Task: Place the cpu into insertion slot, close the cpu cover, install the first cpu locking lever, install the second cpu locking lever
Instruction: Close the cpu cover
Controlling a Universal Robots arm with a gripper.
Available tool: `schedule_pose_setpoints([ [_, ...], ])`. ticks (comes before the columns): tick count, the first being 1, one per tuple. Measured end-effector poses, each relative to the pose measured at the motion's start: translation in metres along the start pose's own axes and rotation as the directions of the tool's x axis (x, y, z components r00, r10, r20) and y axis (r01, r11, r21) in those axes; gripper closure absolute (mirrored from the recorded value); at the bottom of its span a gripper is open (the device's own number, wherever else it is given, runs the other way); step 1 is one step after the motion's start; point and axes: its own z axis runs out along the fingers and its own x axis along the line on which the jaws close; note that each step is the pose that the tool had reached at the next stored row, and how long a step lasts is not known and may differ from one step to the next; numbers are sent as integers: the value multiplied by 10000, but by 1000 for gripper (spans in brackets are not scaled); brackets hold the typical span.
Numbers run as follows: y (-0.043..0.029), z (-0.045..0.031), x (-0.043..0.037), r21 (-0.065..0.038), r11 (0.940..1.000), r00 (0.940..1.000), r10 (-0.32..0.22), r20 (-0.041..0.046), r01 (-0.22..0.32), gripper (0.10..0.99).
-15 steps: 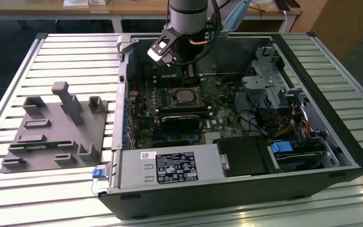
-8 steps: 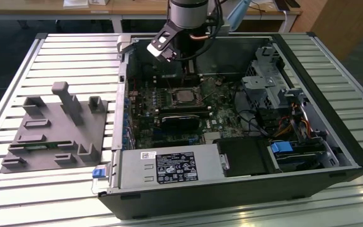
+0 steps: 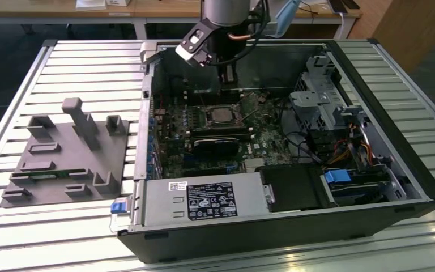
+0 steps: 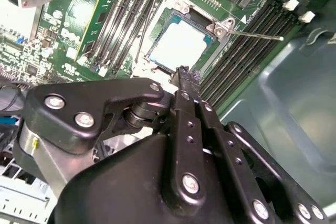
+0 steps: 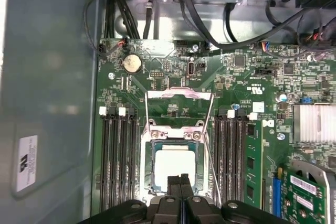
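Your claw (image 5: pixel 180 181) has its two fingers pressed together with nothing pinched between them, and its tips hang just over one edge of the cpu (image 5: pixel 169 162). That chip already lies flat in the insertion slot (image 5: pixel 145 161), between the two banks of memory slots (image 5: pixel 118 156). The cpu cover (image 5: pixel 179 94) looks raised on its hinge, with board showing through its window. One locking lever (image 4: pixel 257 35) sticks out free to the side. I judge placing done and closing the cover the step in hand. That move calls for a push on the frame's free edge, not on the chip's top, with the wire lever kept clear as the frame drops.

In the exterior view the open computer case (image 3: pixel 278 235) lies on the slatted bench (image 3: pixel 89 62), and the arm enters at 12 o'clock. Inside are the motherboard (image 3: pixel 267 127) at centre, a labelled power supply (image 3: pixel 202 201) at 6 o'clock and a drive cage (image 3: pixel 316 96) at 2 o'clock. At 9 o'clock of the case sits a grey fixture tray (image 3: pixel 59 156) with upright posts. Most of its pockets are empty, but a green circuit board sits near its lower middle.
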Motion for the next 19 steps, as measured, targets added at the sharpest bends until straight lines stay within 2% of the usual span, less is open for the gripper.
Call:
schedule_pose_setpoints([
  [5, -10, -16, -14, 1, 10000, 10000, 31, 1, -31, 980],
  [11, 2, -13, -101, 3, 10000, 10000, 89, 3, -89, 980],
  [19, 214, 8, -99, 14, 10000, 10000, 96, 1, -96, 980],
])
